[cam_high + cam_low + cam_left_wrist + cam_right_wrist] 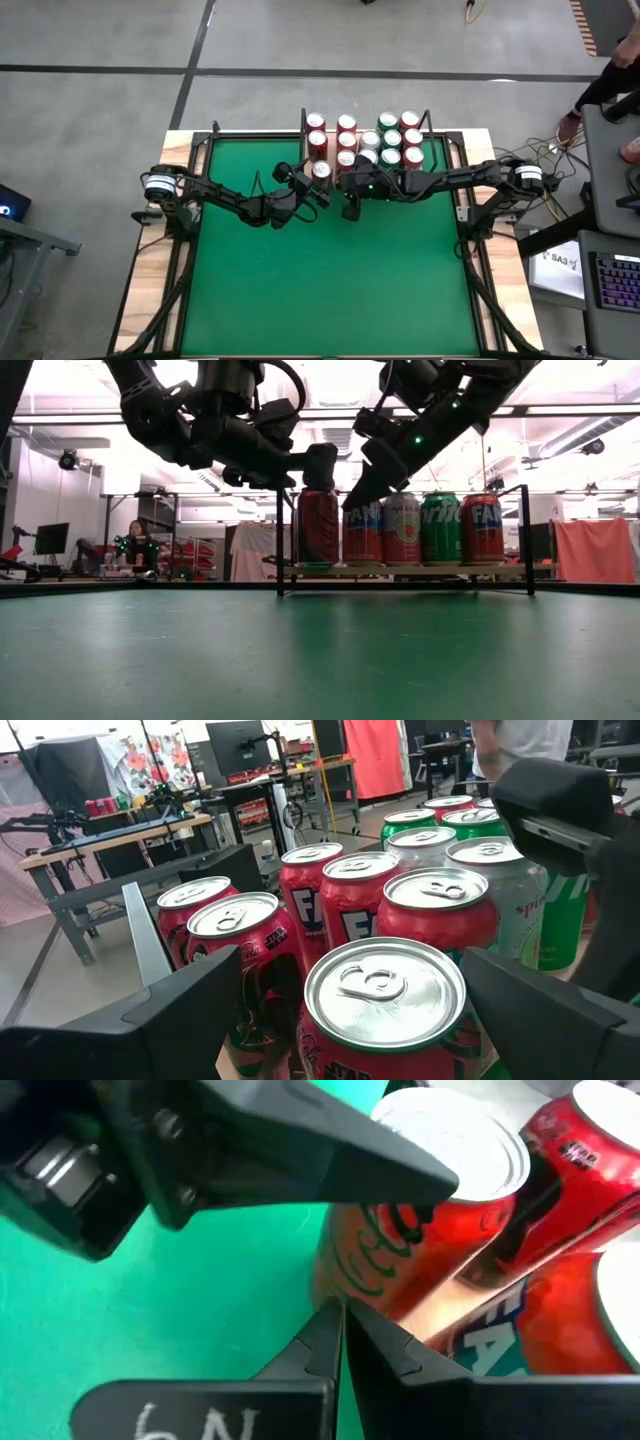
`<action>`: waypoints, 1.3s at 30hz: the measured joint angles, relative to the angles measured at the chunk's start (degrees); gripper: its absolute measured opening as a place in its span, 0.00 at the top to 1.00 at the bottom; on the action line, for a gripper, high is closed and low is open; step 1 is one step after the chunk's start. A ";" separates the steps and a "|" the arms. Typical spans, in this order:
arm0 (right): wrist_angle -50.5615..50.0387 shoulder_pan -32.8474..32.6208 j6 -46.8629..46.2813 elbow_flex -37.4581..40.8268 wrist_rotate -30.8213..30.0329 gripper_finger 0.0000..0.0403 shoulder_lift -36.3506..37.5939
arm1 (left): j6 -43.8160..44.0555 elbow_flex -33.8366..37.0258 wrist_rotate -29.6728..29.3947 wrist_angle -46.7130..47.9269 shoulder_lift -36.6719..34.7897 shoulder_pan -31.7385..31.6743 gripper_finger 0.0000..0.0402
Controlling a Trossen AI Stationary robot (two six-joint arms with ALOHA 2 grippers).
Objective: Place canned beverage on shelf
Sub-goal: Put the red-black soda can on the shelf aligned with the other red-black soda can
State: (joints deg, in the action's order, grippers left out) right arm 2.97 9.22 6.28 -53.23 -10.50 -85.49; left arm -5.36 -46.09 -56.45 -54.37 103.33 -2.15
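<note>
The left pincer (318,185) is spread wide around a red can (385,1010) on the shelf (400,571). Beside it, the right pincer (351,208) is clenched on nothing.

Both dark arms reach in from the table's two sides toward its far middle, where their wrists nearly meet. The left gripper (318,186) stands with its fingers (170,1020) spread wide apart, one on each side of a red can (385,1010), at the far middle just left of centre; whether they press on it cannot be told. The right gripper (352,208) sits just to its right and a little nearer, angled down, its two fingers (320,1345) pressed flat together with nothing between them.
</note>
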 joint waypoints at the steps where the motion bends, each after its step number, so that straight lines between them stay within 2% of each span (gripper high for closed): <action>1: 0.34 0.02 0.07 0.17 -0.02 0.98 0.00 | 0.02 0.00 0.00 0.00 0.00 0.00 0.10; 14: 6.85 -0.09 2.60 -0.16 0.00 0.98 -5.38 | 0.16 -0.30 -1.24 -0.57 -0.13 -0.84 0.09; 39: 11.10 1.57 4.33 -0.39 -0.10 0.98 -5.60 | -0.11 -0.20 -0.04 -0.80 -0.07 -1.16 0.09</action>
State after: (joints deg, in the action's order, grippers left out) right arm 14.07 10.79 10.61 -53.63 -10.60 -91.09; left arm -5.47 -46.29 -56.49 -55.17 103.26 -3.31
